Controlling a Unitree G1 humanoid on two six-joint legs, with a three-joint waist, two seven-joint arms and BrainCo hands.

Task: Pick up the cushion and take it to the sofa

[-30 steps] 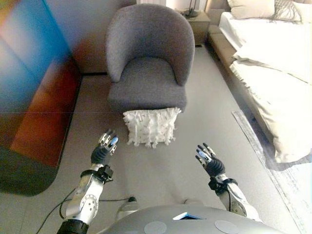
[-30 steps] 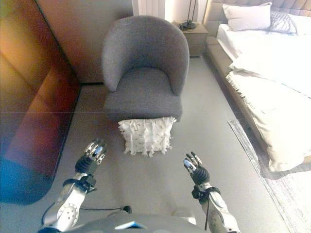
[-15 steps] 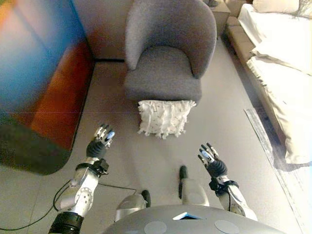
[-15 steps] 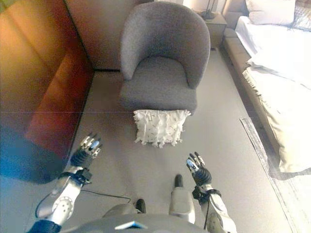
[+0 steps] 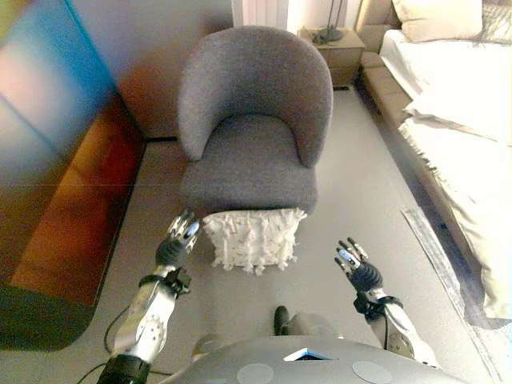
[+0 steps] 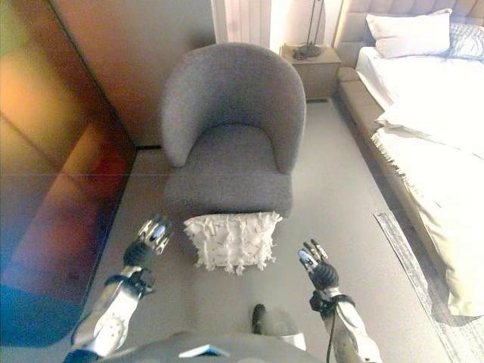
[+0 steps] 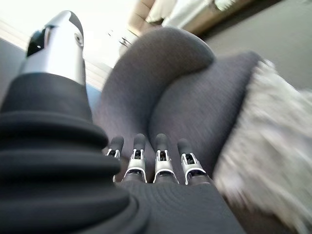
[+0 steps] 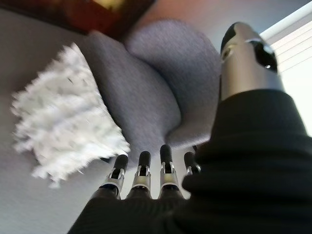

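Note:
A white fringed cushion (image 5: 252, 238) stands on the floor, leaning against the front of a grey tub armchair (image 5: 250, 120). My left hand (image 5: 180, 238) is raised just left of the cushion's left edge, fingers straight, holding nothing. My right hand (image 5: 358, 268) is raised to the right of the cushion, a short gap away, fingers spread and empty. The cushion (image 8: 68, 122) and chair (image 8: 161, 83) show past the right hand's fingers (image 8: 141, 173). The left wrist view shows the cushion (image 7: 265, 146) beside the chair (image 7: 180, 87), past straight fingers (image 7: 151, 161).
A dark wooden cabinet front (image 5: 56, 160) runs along the left. A bed (image 5: 460, 104) with white bedding fills the right, a rug edge (image 5: 448, 264) on the floor beside it. A nightstand (image 5: 332, 44) with a lamp stands behind the chair.
The camera view has shifted, and the chair and cushion now sit closer to my hands. The left hand has come up beside the cushion's left edge; the right hand is nearer its right side.

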